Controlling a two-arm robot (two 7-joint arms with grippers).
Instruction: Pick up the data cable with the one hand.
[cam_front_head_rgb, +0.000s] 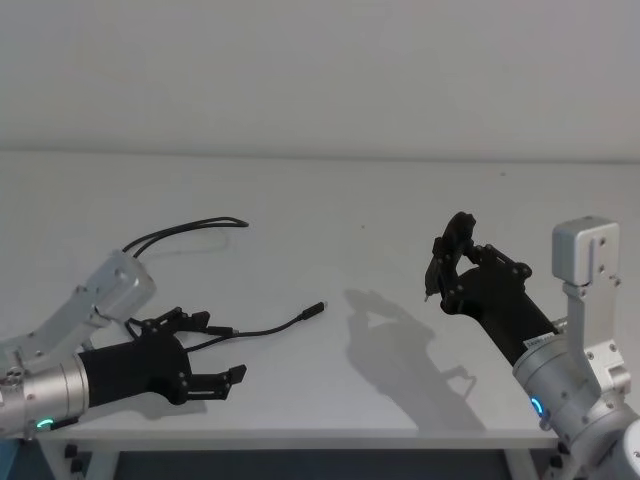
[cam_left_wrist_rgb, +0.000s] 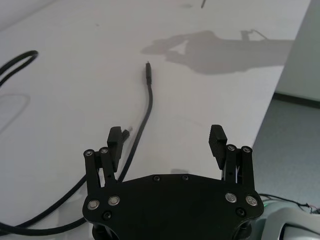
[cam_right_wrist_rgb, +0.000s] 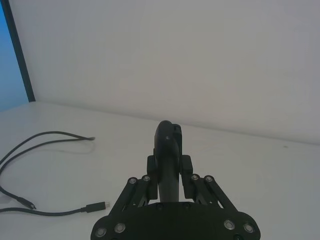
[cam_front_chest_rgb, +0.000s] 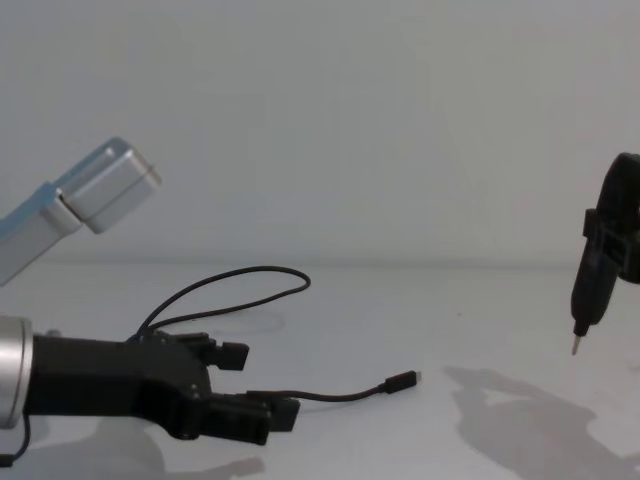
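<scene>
The data cable is a thin black cord on the white table, looped at the back left, with one plug pointing right. My left gripper hovers low over the cord and is open. The cord runs just beside one finger, not between the pads. In the chest view the cable lies partly behind the left gripper. My right gripper is raised at the right, shut on a slim black pen-like tool with a metal tip.
The table's front edge runs close below the left gripper, and in the left wrist view the floor drops away past it. A plain wall stands behind. The right arm's shadow falls on the tabletop.
</scene>
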